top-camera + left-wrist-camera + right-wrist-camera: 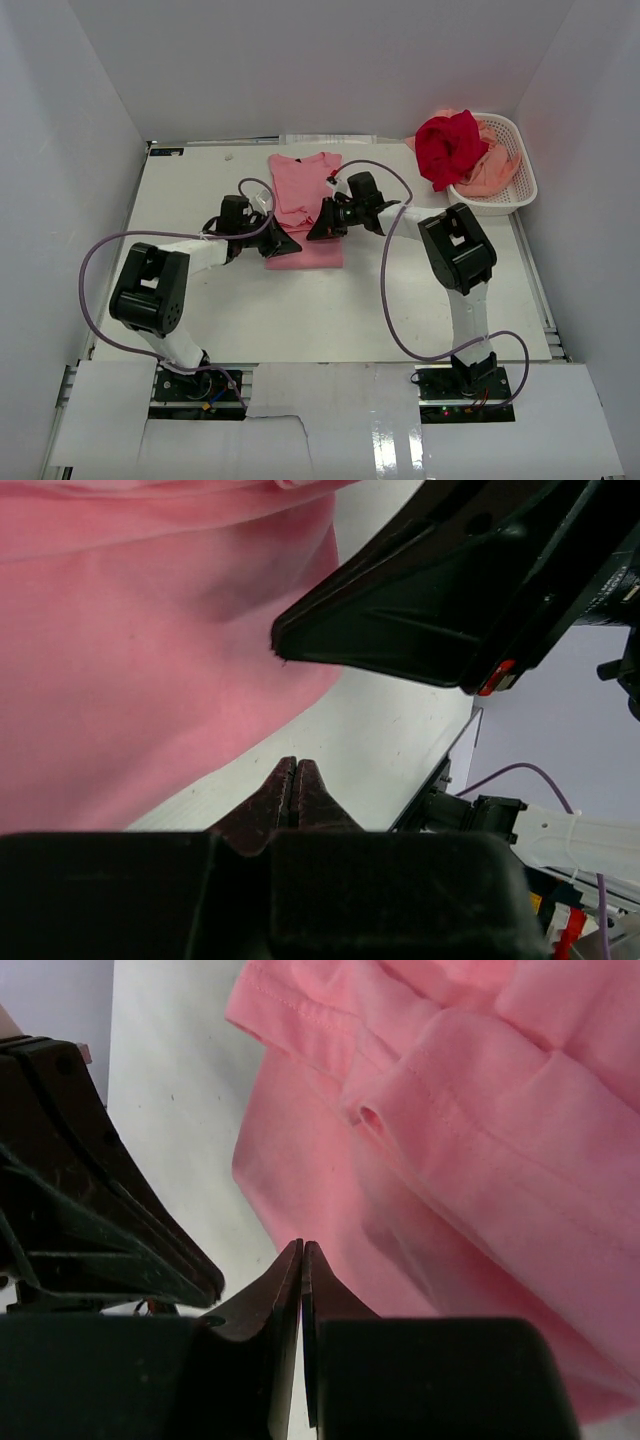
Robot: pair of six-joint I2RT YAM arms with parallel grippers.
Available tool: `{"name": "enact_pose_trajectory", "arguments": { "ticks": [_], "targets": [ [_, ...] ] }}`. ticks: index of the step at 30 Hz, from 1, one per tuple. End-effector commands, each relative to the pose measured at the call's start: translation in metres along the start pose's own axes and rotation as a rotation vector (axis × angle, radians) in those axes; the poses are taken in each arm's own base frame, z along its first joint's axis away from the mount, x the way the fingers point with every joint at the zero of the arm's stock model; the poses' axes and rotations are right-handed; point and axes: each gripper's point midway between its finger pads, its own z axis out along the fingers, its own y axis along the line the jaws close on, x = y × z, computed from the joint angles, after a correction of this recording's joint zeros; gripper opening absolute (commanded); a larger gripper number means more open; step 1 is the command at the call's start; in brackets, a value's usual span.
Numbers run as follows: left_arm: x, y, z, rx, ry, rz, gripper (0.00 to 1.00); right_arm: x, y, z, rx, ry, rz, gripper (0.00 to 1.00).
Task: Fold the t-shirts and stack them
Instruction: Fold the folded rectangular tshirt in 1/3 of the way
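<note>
While the pink t-shirt (303, 205) lies partly folded on the surface (200, 300), left fingers (272, 802) and right fingers (282, 1290), both pressed together empty, flank its near end, likely readying the next fold.

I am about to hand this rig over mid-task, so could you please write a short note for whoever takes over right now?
Left gripper: jaws shut, empty, low over the table by the pink t-shirt's near left corner.
Right gripper: jaws shut, empty, at the pink t-shirt's right edge.
Pink t-shirt: flat on the table, sides apparently folded in to a narrow strip.
Red t-shirt: crumpled over the rim of the white basket, far right.
Peach t-shirt: crumpled inside the basket.
Done: pink partly folded.
Left: finish pink, fold red and peach, stack all three.
</note>
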Motion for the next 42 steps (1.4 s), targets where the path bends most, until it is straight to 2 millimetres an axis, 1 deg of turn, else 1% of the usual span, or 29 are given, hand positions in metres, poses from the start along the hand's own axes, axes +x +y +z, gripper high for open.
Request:
{"name": "enact_pose_trajectory", "arguments": {
  "ticks": [1,4,7,8,10,11,14,15,19,22,27,31,32,34,39,41,42],
  "targets": [
    [-0.006,-0.014,0.014,0.033,-0.003,0.068,0.00,-0.016,0.014,0.010,-0.036,-0.028,-0.060,0.08],
    [-0.005,-0.006,0.023,0.011,0.010,0.049,0.00,-0.014,0.006,0.016,-0.016,-0.020,-0.058,0.08],
    [-0.002,0.008,0.030,-0.019,0.022,0.020,0.00,-0.013,-0.002,0.020,0.009,-0.014,-0.059,0.08],
    [0.000,0.015,0.033,-0.039,0.021,0.010,0.00,-0.015,-0.003,0.020,0.013,-0.016,-0.062,0.08],
    [0.001,0.023,0.036,-0.065,0.021,-0.001,0.00,-0.014,-0.007,0.022,0.022,-0.013,-0.064,0.08],
    [-0.001,0.030,0.037,-0.095,0.005,-0.006,0.00,-0.015,-0.008,0.022,0.025,-0.015,-0.065,0.08],
    [0.003,0.053,0.042,-0.170,0.001,-0.032,0.00,-0.015,-0.012,0.025,0.034,-0.011,-0.064,0.08],
    [0.004,0.064,0.045,-0.207,-0.004,-0.044,0.00,-0.015,-0.014,0.026,0.037,-0.010,-0.062,0.08],
    [0.010,0.078,0.049,-0.255,0.004,-0.063,0.00,-0.015,-0.016,0.028,0.048,-0.007,-0.065,0.08],
    [0.015,0.082,0.049,-0.270,0.019,-0.067,0.00,-0.016,-0.021,0.029,0.071,-0.003,-0.071,0.08],
    [0.023,0.082,0.049,-0.272,0.033,-0.069,0.00,-0.017,-0.028,0.031,0.101,-0.003,-0.084,0.08],
    [0.029,0.082,0.048,-0.273,0.044,-0.070,0.00,-0.022,-0.034,0.034,0.125,-0.010,-0.091,0.08],
    [0.030,0.080,0.047,-0.269,0.045,-0.067,0.00,-0.025,-0.034,0.034,0.123,-0.013,-0.094,0.08],
    [0.033,0.081,0.046,-0.274,0.049,-0.062,0.00,-0.025,-0.036,0.037,0.127,-0.010,-0.095,0.08],
    [0.037,0.079,0.046,-0.283,0.047,-0.054,0.00,-0.032,-0.041,0.038,0.153,-0.029,-0.110,0.08],
    [0.039,0.080,0.045,-0.288,0.052,-0.056,0.00,-0.032,-0.046,0.041,0.163,-0.021,-0.106,0.08],
    [0.039,0.081,0.045,-0.290,0.052,-0.057,0.00,-0.036,-0.043,0.042,0.159,-0.026,-0.112,0.08]
  ]
}}
